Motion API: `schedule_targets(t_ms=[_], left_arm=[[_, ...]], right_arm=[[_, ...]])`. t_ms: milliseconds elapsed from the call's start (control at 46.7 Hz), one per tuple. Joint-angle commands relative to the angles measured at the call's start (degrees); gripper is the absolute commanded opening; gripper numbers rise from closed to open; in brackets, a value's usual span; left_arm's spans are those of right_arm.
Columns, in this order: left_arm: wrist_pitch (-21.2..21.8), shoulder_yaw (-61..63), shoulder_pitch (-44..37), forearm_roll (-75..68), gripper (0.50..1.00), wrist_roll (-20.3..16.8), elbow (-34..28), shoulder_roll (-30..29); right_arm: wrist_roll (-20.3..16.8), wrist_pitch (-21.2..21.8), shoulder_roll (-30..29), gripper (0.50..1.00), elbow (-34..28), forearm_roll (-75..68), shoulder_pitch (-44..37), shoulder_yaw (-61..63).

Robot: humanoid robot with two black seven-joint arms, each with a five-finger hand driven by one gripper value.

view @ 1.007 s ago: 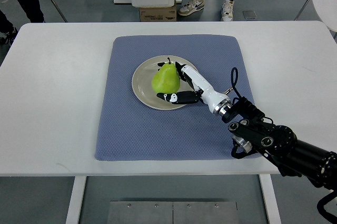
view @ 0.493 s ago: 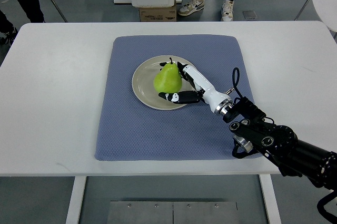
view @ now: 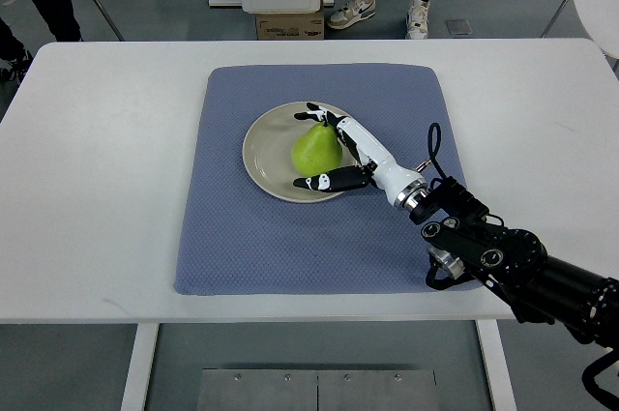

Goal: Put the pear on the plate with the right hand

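– Since the pear (view: 317,149) sits on the plate (view: 263,145), is the job nearly done?
– I think so. The right hand (view: 338,152) still has its fingers (view: 327,180) around the pear. Next they should draw back gently, so it stays put.

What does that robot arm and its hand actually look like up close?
The right hand is slim, with a white shell and black fingers that carry small white patches. A silver metal ring joins it to a bulky black forearm with round silver fasteners. A thin black cable loops up beside the wrist.
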State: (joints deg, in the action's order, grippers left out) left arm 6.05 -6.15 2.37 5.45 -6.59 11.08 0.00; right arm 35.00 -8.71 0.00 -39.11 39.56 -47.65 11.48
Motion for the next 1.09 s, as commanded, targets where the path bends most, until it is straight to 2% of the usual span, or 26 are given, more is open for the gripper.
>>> schedule_targets(t_ms=[0, 236, 579, 857, 1071], left_arm=[[0.0, 0.0, 0.0, 0.0, 1.0, 0.0, 0.0, 0.0], [0.0, 0.0, 0.0, 0.0, 1.0, 0.0, 0.0, 0.0], [0.0, 0.0, 0.0, 0.0, 1.0, 0.0, 0.0, 0.0], [0.0, 0.0, 0.0, 0.0, 1.0, 0.0, 0.0, 0.0], [0.0, 0.0, 0.0, 0.0, 1.0, 0.0, 0.0, 0.0]], right_arm=[[0.0, 0.0, 0.0, 0.985, 0.0, 0.0, -0.1, 0.0], [0.0, 0.0, 2.0, 0.985, 0.1, -0.1, -0.2, 2.1], [0.0, 0.6, 8.9, 0.985, 0.0, -2.6, 0.0, 3.2], [0.0, 2.0, 12.6, 0.985, -0.6, -12.1, 3.4, 10.8], [-5.7, 2.5, 12.6, 0.985, -1.8, -13.0, 6.9, 24.2]])
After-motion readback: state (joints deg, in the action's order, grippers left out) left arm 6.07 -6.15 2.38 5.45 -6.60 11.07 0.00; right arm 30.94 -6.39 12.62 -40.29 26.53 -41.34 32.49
